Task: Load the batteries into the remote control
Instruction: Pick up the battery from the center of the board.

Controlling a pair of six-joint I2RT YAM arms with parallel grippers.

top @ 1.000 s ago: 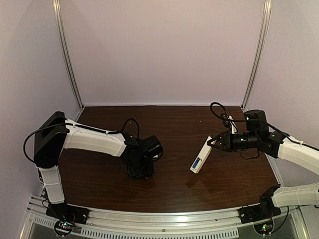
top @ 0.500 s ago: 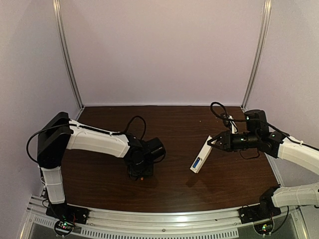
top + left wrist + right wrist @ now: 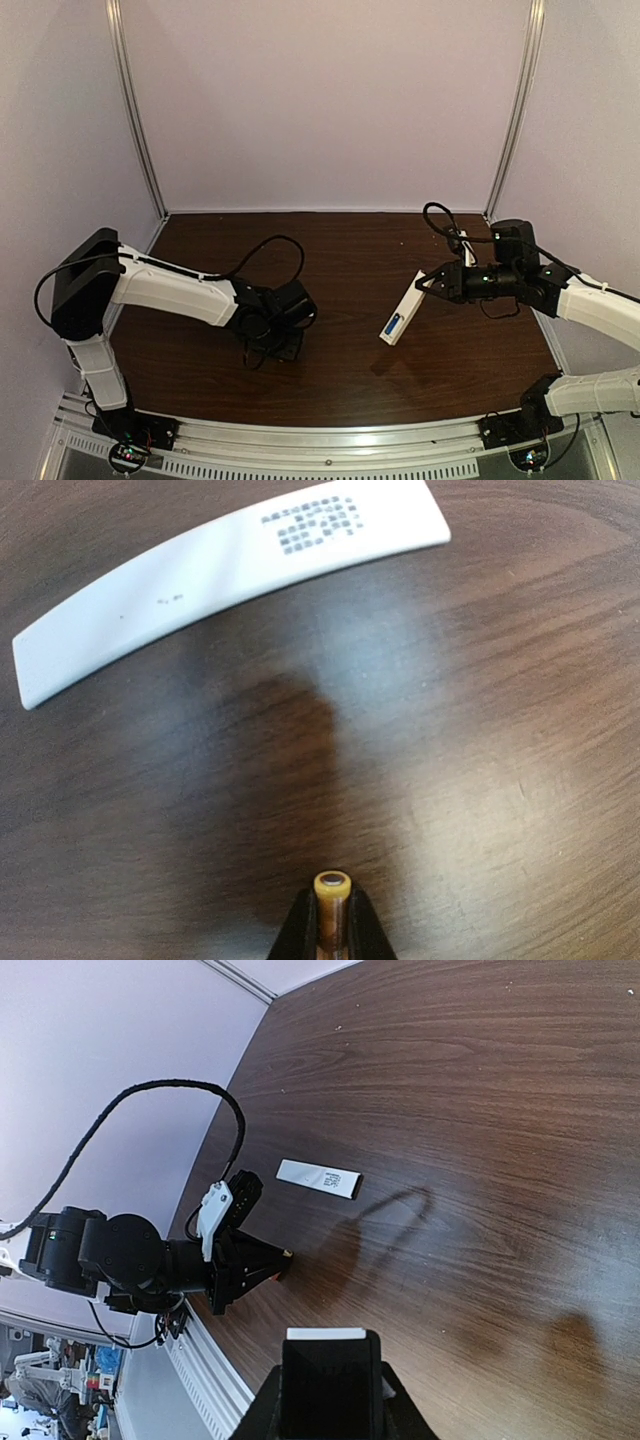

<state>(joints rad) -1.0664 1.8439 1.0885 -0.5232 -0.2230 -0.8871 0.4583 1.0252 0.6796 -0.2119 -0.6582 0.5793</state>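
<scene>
My left gripper [image 3: 332, 908] is shut on the orange battery [image 3: 332, 886], whose capped end pokes out past the fingertips just above the table. In the top view this gripper [image 3: 282, 349] hangs low at the table's left middle. My right gripper [image 3: 437, 284] is shut on the remote control [image 3: 404, 308], a slim white bar held in the air and slanting down to the left. A blue battery [image 3: 394, 326] shows in its lower end. The right wrist view sees the remote [image 3: 326, 1375] end-on between the jaws, with the left gripper [image 3: 278, 1263] beyond it.
A thin flat white cover strip [image 3: 230, 565] with a printed patch lies on the dark wooden table [image 3: 500, 780] just beyond the left gripper; the strip [image 3: 318, 1178] also shows from the right wrist. Purple walls close in the back and sides. A metal rail [image 3: 330, 445] runs along the near edge.
The left gripper has shut on the orange battery, and its arm has swung a little left and toward the near edge. The right arm and remote have stayed put.
</scene>
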